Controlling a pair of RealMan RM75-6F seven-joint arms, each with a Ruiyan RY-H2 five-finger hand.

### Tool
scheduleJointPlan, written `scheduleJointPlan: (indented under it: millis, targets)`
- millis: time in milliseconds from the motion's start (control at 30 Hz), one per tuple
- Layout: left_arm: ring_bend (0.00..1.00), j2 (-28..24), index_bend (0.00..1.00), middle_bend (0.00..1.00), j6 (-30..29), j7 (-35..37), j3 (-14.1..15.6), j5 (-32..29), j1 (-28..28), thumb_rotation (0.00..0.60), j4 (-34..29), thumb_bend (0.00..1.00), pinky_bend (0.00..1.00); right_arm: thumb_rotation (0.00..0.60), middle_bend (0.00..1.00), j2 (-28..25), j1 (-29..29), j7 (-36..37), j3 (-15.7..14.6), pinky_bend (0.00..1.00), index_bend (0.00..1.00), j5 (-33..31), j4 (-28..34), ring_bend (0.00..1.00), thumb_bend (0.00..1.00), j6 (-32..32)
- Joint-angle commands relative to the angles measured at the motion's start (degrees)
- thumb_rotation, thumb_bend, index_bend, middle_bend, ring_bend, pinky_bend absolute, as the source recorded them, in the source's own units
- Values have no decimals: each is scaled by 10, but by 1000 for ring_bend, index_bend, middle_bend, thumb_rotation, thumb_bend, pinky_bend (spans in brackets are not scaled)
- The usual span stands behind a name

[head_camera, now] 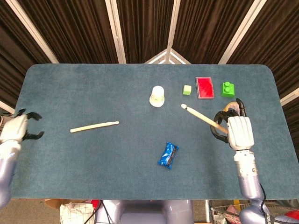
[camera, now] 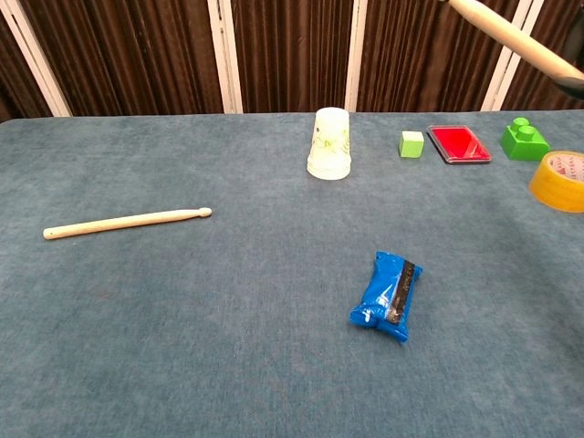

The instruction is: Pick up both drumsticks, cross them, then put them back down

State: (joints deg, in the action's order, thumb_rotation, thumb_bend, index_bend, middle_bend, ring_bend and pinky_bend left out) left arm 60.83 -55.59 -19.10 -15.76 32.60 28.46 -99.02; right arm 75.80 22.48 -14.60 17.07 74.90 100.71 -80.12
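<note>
My right hand (head_camera: 238,132): fingers wrapped around the butt end of one drumstick (head_camera: 202,117), raised off the bench (head_camera: 93,88) on its right side. The stick slants up and to the left from my grip, tip toward the small green cube (head_camera: 187,89). In the chest view only its shaft crosses the top right corner, high above the surface.

My left hand (head_camera: 18,129): at the left edge of the bench, holding nothing, dark fingers curved and spread apart, pointing toward the middle. Seen in the head view only.

Second drumstick (head_camera: 95,126): lying flat on the bench, left of centre, tip toward the right, well apart from my left hand and touched by nothing.

White paper cup (head_camera: 157,95): upside down, near the middle toward the back.

Red flat case (head_camera: 204,87): just right of the green cube, back right.

Green toy brick (head_camera: 228,88): right of the red case.

Yellow tape roll (camera: 559,181): lying flat near the right edge, in front of the brick; mostly hidden behind my right hand in the head view.

Blue snack packet (head_camera: 168,155): lying toward the front, slightly right of centre, apart from everything else.
</note>
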Motion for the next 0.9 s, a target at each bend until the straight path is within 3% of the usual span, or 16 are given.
scheduleJointPlan:
  millis: [33, 333, 900]
  targets:
    - [22, 49, 374, 312, -1, -56, -9, -72, 62, 600, 30, 394, 160, 600, 622, -1, -1, 0, 0, 60, 640, -2, -4, 461, 407, -2]
    - [23, 137, 403, 332, -29, -113, -12, -153, 134, 600, 80, 396, 160, 600, 623, -7, -13, 17, -7, 60, 641, -7, -23, 462, 408, -9]
    - [37, 241, 394, 367, -64, -165, 8, -198, 175, 600, 163, 407, 159, 600, 622, -18, -24, 38, -14, 60, 641, -5, -50, 462, 407, -13]
